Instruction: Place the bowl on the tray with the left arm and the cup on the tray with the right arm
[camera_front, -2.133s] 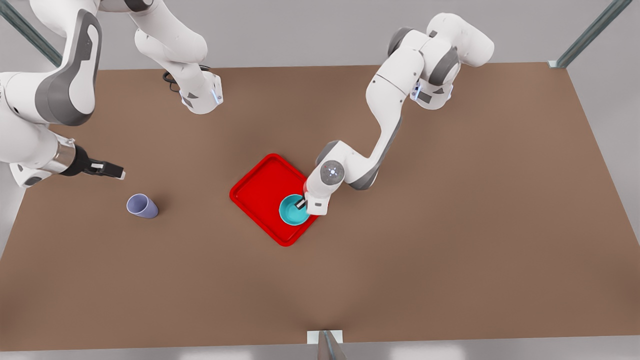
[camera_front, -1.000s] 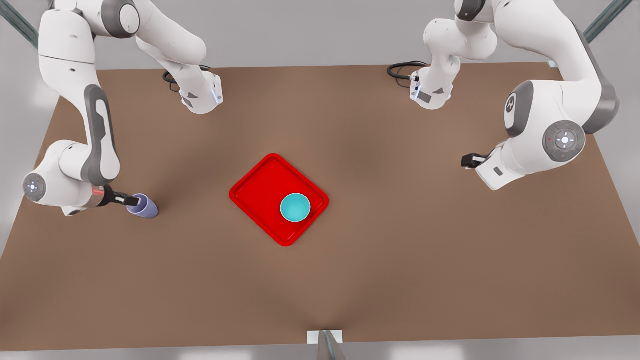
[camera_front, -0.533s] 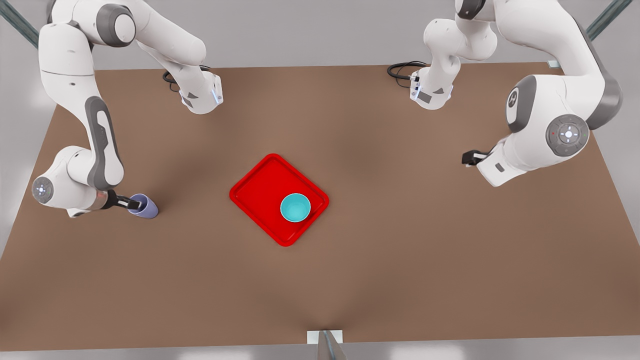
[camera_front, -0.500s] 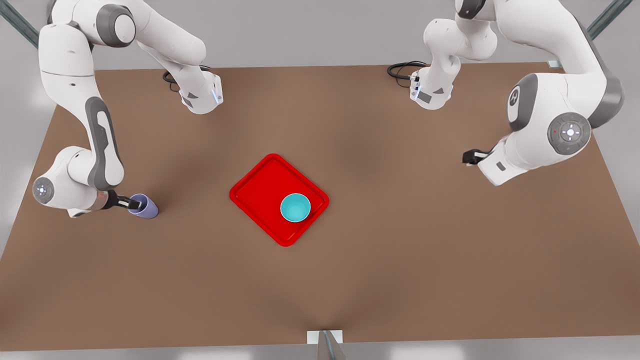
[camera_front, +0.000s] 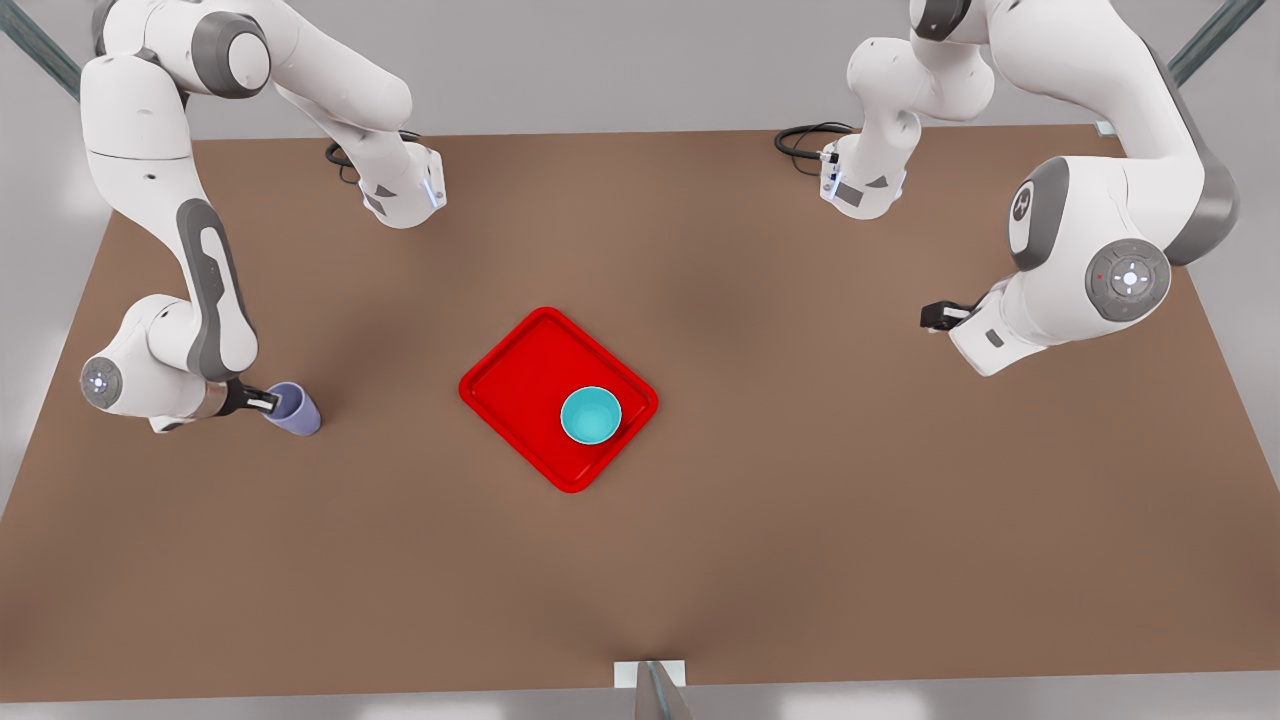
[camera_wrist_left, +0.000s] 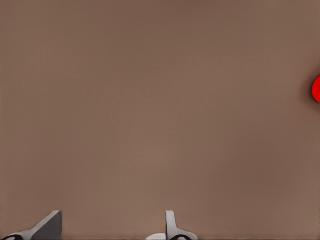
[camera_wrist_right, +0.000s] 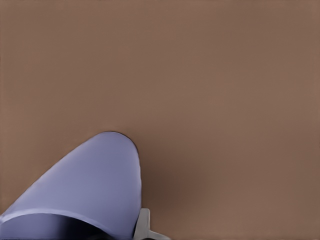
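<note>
The turquoise bowl (camera_front: 590, 416) sits upright on the right part of the red tray (camera_front: 520, 372) at the table's middle. The lavender cup (camera_front: 297, 411) is on the front view's left, and my right gripper (camera_front: 265, 402) is shut on its rim. In the right wrist view the cup (camera_wrist_right: 90, 185) is close up, with one finger (camera_wrist_right: 143, 226) against its outer wall. My left gripper (camera_front: 935, 317) hangs open over bare table on the front view's right, far from the tray. The left wrist view shows its fingers apart (camera_wrist_left: 112, 230) and a sliver of the tray (camera_wrist_left: 316, 89).
Both arm bases (camera_front: 400, 190) (camera_front: 865, 185) stand at the back edge of the brown table (camera_front: 800, 500) with black cables beside them. A metal post (camera_front: 652, 688) rises at the middle of the front edge. Wide bare table surrounds the tray.
The right arm came down to the cup, took hold of its rim and has now shifted it slightly toward the tray. The left arm released the bowl on the tray and withdrew to the front view's right.
</note>
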